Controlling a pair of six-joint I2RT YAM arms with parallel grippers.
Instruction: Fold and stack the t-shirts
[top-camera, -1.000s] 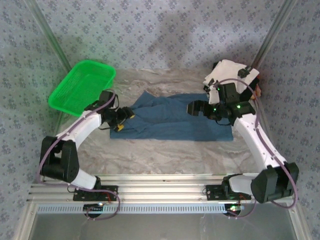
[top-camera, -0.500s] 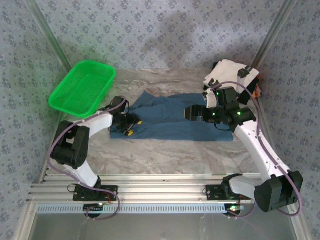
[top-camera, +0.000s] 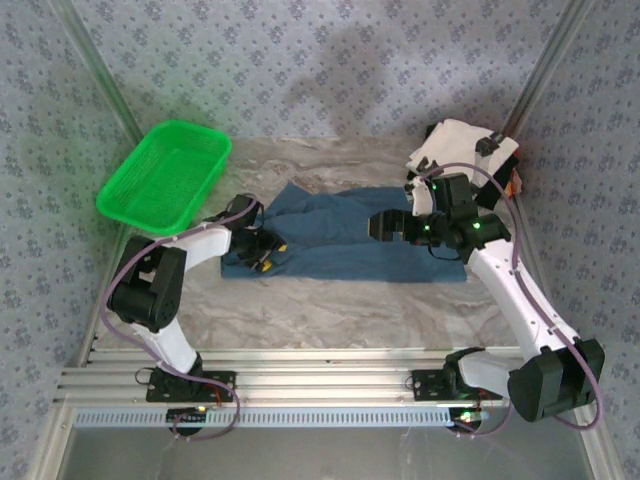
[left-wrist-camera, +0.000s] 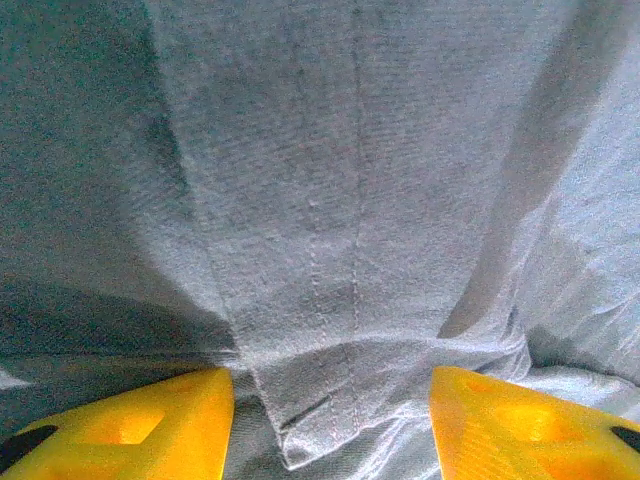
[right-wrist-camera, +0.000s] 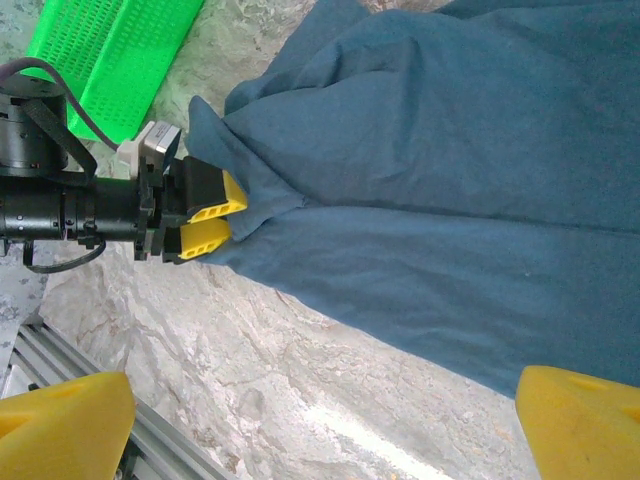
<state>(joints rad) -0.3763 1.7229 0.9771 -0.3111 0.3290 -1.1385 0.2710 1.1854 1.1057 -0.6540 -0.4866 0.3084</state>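
Note:
A dusty-blue t-shirt (top-camera: 345, 235) lies spread flat across the middle of the table. My left gripper (top-camera: 262, 250) is low at its left edge. In the left wrist view a hemmed corner of the blue cloth (left-wrist-camera: 310, 400) lies between the yellow fingers (left-wrist-camera: 150, 425), which stand apart, so the gripper (left-wrist-camera: 330, 440) is open. My right gripper (top-camera: 380, 225) hovers open over the shirt's right half; its fingertips (right-wrist-camera: 585, 420) frame bare table. A folded stack, the top shirt white with black patches (top-camera: 465, 150), sits at the back right.
A green mesh basket (top-camera: 165, 175) stands at the back left, also seen as green mesh (right-wrist-camera: 110, 60). The marbled table surface (top-camera: 330, 300) stretches in front of the shirt. An aluminium rail (top-camera: 330, 385) runs along the near edge.
My left gripper has slid right onto the shirt's left edge as its arm folded in. The right gripper shifted slightly left a second ago, then held still.

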